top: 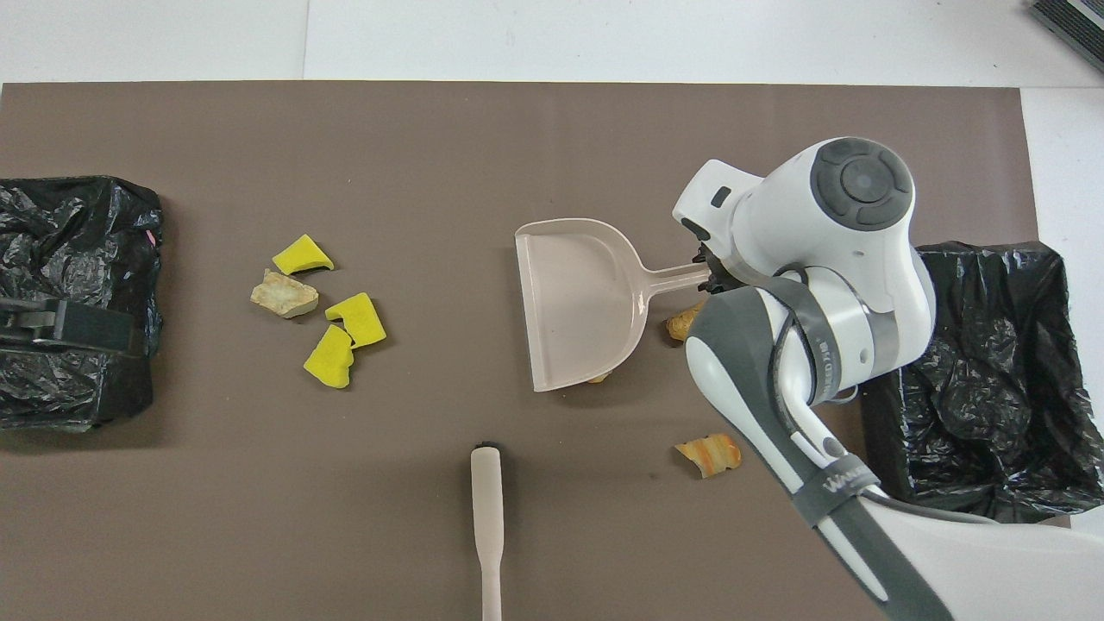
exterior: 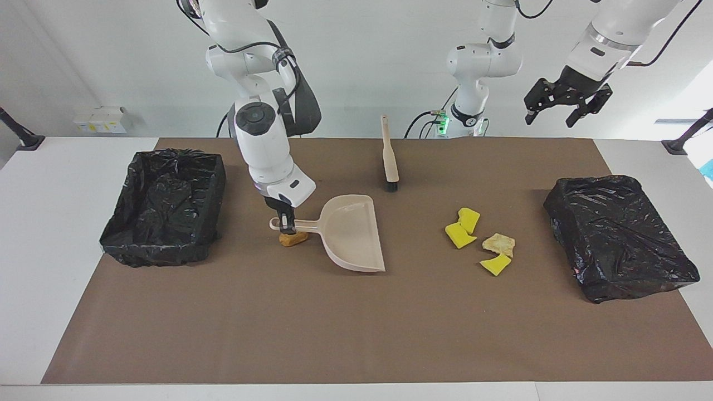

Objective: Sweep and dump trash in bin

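- Your right hand [exterior: 287,224] clamps the dustpan [exterior: 352,233] handle; the lip is up above the tabletop [exterior: 356,334].
- Your left hand [exterior: 562,108] waits high, spread wide.
- 4 trash [exterior: 483,241] pieces lie between dustpan and covered bin [exterior: 618,236]; the brush [exterior: 389,156] lies nearer the robots.

A brown mat [exterior: 356,334] covers the white surface [exterior: 50,234]. A covered black-wrapped box [exterior: 618,239] sits on the mat toward the left arm's end.
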You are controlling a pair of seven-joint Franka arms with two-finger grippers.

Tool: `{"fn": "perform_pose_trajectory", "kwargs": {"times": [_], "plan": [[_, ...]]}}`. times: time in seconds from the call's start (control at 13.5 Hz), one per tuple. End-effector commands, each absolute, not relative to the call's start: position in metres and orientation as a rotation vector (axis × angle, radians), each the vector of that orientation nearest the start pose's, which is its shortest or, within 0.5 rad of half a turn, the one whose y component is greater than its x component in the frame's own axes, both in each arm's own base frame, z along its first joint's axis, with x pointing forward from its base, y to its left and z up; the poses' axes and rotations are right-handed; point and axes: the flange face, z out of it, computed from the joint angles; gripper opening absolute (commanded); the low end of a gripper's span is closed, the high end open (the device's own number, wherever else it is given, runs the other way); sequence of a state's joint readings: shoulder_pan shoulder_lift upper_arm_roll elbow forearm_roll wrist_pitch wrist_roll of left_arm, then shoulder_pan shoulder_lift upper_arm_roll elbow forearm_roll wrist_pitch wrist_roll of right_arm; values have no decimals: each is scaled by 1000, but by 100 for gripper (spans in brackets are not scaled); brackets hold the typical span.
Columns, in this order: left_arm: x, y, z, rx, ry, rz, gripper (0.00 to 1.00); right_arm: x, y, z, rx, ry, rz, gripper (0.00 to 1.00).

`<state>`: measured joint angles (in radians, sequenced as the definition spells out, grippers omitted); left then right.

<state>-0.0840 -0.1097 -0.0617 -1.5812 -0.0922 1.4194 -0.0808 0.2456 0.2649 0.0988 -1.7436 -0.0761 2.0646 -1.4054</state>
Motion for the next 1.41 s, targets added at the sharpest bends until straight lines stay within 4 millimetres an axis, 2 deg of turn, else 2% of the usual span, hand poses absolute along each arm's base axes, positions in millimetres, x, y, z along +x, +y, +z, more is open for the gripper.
{"fn": "perform_pose_trajectory", "kwargs": {"times": [0.0,0.07,0.22,0.37,0.44,0.59,0.67,0.89,1.04,1.18,1.33], "plan": [[465,-156,639,-3206,116,147,100,594,220,433,1830,2389,-36,0],[450,-176,627,-3201,108,150,100,593,219,431,1831,2388,-37,0],[413,-226,588,-3181,165,173,100,591,217,424,1837,2389,-45,0],[373,-252,549,-3164,195,187,100,589,217,418,1836,2391,-45,0],[348,-263,533,-3151,242,197,100,588,216,417,1840,2391,-48,0],[303,-281,505,-3126,225,246,100,587,212,415,1860,2377,-46,0],[289,-289,491,-3126,265,229,100,586,211,412,1876,2368,-53,0],[260,-315,437,-3098,394,231,100,579,213,400,1881,2374,-71,0],[257,-324,393,-3097,382,229,100,573,210,391,1884,2365,-47,0],[249,-341,367,-3076,421,264,100,566,208,378,1879,2371,-43,0],[243,-350,341,-3056,442,283,100,562,208,377,1885,2367,-44,0]]}}
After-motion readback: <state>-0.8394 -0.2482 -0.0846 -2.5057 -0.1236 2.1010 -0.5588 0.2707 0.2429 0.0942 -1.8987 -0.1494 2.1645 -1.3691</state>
